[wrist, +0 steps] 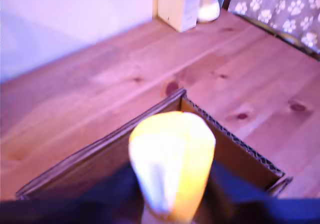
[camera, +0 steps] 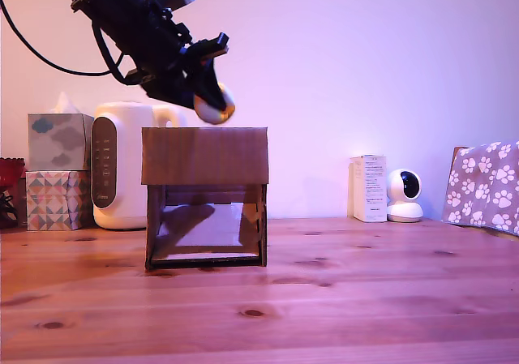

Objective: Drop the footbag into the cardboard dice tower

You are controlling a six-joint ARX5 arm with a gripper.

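footbag [camera: 214,106]: right above the dice tower [camera: 204,156]
appliance [camera: 122,165]: behind tower, exterior view's left
camera [camera: 404,195]: way off exterior view's right

So the cardboard dice tower [camera: 204,155] is open on top; cream appliance [camera: 122,165] crowds the exterior view's left, carton, small camera and paw-print fabric on the right.

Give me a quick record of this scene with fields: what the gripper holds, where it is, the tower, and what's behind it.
gripper: opening around the footbag
footbag position: in the air just above the open top of the cardboard dice tower, not yet released
tower: upright on the wooden table, pale ramp visible through front gap
behind: cream-white appliance, tissue boxes, white carton, small camera, paw-print fabric
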